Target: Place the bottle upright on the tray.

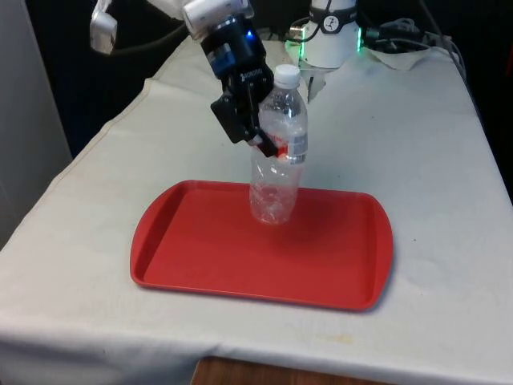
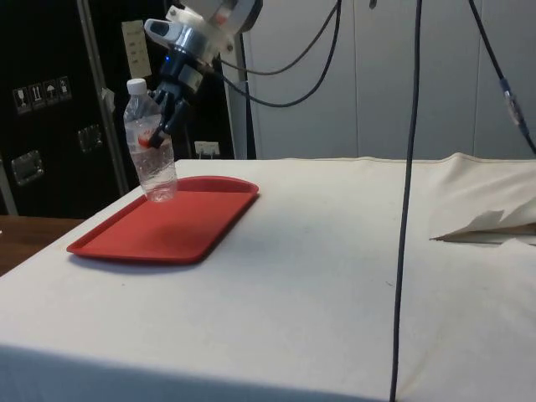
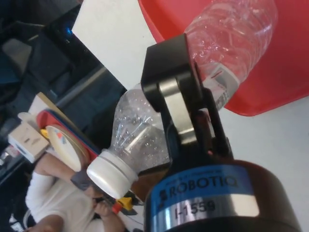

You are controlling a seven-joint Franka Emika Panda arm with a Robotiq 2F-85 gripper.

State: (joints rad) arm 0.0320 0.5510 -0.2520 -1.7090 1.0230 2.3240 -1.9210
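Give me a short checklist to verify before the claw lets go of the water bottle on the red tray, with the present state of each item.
1. Claw shut on the water bottle at its label: ok.
2. Bottle over the red tray, inside its rim: ok, seen in the front and side views.
3. Bottle base resting on the tray floor: not ok; it is several cm above the surface.
4. Bottle upright: not ok; the side view shows it leaning, white cap off to one side of the base.
5. Cap on: ok.
6. Tray flat on the white cloth: ok.
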